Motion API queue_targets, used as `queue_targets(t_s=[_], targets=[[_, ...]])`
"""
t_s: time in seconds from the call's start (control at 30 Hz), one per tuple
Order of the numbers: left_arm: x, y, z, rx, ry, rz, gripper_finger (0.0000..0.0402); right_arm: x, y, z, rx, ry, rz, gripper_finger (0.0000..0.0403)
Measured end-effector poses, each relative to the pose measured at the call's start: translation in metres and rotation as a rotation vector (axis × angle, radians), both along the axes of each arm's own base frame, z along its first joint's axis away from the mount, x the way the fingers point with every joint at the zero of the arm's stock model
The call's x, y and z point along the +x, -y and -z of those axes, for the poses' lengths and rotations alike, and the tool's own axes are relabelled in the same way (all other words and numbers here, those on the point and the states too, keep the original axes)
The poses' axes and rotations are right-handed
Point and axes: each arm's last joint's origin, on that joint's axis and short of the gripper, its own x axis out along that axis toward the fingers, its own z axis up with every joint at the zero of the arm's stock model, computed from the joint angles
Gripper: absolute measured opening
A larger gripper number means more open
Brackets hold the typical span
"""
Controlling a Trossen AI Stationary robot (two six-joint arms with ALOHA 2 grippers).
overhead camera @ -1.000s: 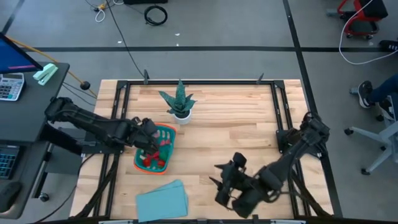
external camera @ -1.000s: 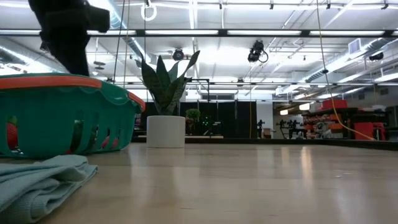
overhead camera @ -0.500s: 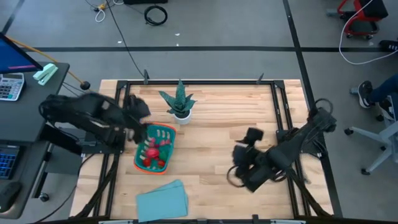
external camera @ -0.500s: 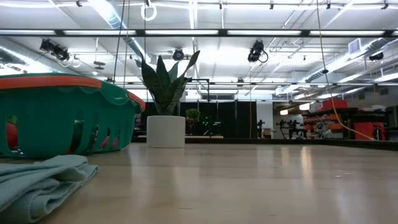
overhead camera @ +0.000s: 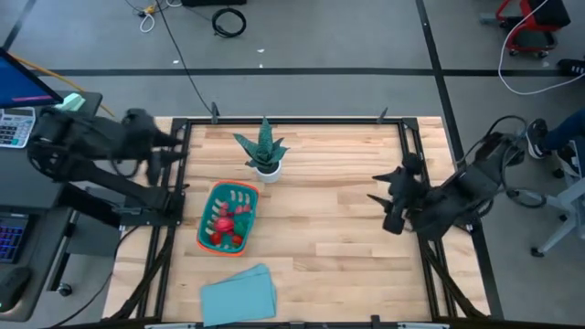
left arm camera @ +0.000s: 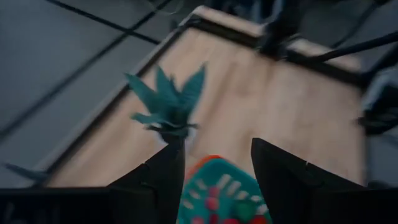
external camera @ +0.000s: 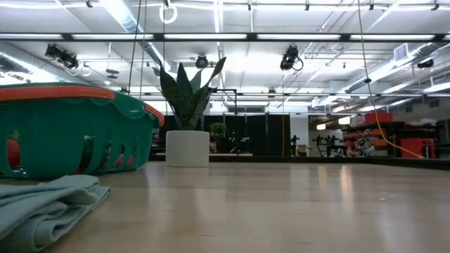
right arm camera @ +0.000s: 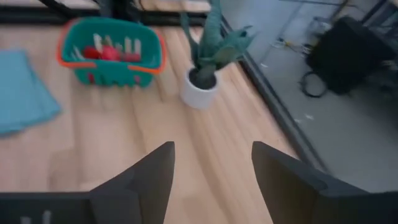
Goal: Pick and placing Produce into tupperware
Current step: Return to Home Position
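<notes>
The teal tupperware (overhead camera: 228, 217) with its orange rim stands on the left half of the table. Red and pinkish produce pieces (overhead camera: 222, 228) lie inside it, and they also show in the left wrist view (left arm camera: 214, 202) and the right wrist view (right arm camera: 107, 52). My left gripper (overhead camera: 169, 151) is open and empty, above the table's left edge and far-left of the tupperware (left arm camera: 224, 186). My right gripper (overhead camera: 388, 196) is open and empty above the table's right part, facing the tupperware (right arm camera: 112, 56). The low view shows the tupperware (external camera: 70, 130) and neither gripper.
A spiky green plant in a white pot (overhead camera: 263, 153) stands just beyond the tupperware's far side. A light-blue sheet (overhead camera: 238, 292) lies near the table's near edge and shows crumpled in the low view (external camera: 42, 204). Bare wood lies between the tupperware and my right gripper.
My left gripper has risen from over the tupperware and drawn back toward the table's far left corner. My right gripper has swung from the table's near edge up and toward the right edge, turning to face the tupperware. The tupperware and produce stayed put.
</notes>
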Motion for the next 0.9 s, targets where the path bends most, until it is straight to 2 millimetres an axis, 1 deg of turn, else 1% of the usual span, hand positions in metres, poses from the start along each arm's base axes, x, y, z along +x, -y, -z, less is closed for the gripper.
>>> queue_targets(t_s=[0.1,0.2,0.3,0.4,0.47,0.57,0.6,0.67,0.8,0.9], targets=[[-0.022,-0.002,0.019,-0.077,0.094,0.032,0.0186,-0.014,0.009,0.018,0.088,0.087,-0.078,0.0224],[-0.032,-0.004,0.051,-0.118,0.203,0.054,0.0187,-0.022,0.013,0.047,0.2,0.199,-0.238,0.0224],[-0.03,0.0,0.091,-0.173,0.315,0.145,0.0191,-0.024,0.015,0.08,0.296,0.347,-0.424,0.0225],[-0.02,0.007,0.126,-0.227,0.47,0.291,0.0194,-0.027,0.02,0.109,0.37,0.478,-0.592,0.0226],[-0.013,0.011,0.146,-0.228,0.564,0.381,0.0194,-0.03,0.025,0.123,0.37,0.545,-0.638,0.0226],[-0.005,0.014,0.167,-0.186,0.661,0.42,0.019,-0.033,0.039,0.133,0.335,0.597,-0.607,0.0226],[-0.004,0.014,0.171,-0.174,0.67,0.421,0.0189,-0.034,0.044,0.135,0.332,0.603,-0.589,0.0226],[-0.005,0.013,0.175,-0.139,0.677,0.415,0.0186,-0.036,0.053,0.138,0.334,0.609,-0.587,0.0226],[-0.013,0.009,0.167,-0.067,0.745,0.396,0.0188,-0.038,0.069,0.137,0.351,0.62,-0.615,0.0226],[-0.021,0.006,0.162,-0.018,0.798,0.392,0.0193,-0.038,0.077,0.139,0.346,0.624,-0.567,0.0226]])
